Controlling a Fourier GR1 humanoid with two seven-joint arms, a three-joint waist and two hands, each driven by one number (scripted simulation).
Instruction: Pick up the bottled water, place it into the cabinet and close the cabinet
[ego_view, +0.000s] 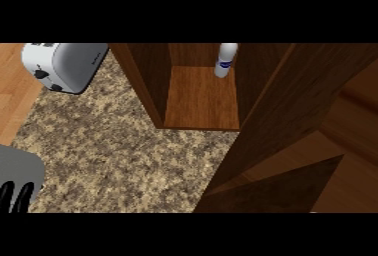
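One bottle (226, 60) already stands inside the cabinet (199, 100), at its back right. My left hand (16, 197), well left of the cabinet, hangs relaxed, holding nothing; my right I cannot see. Next I judge: swing the door (295, 100) shut.

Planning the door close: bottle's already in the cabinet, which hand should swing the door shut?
Probably right: the open cabinet door is on the right side, the left hand rests far left, and the right hand is out of view.

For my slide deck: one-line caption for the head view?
Bottled water stands inside the open cabinet, door ajar; left hand rests low.
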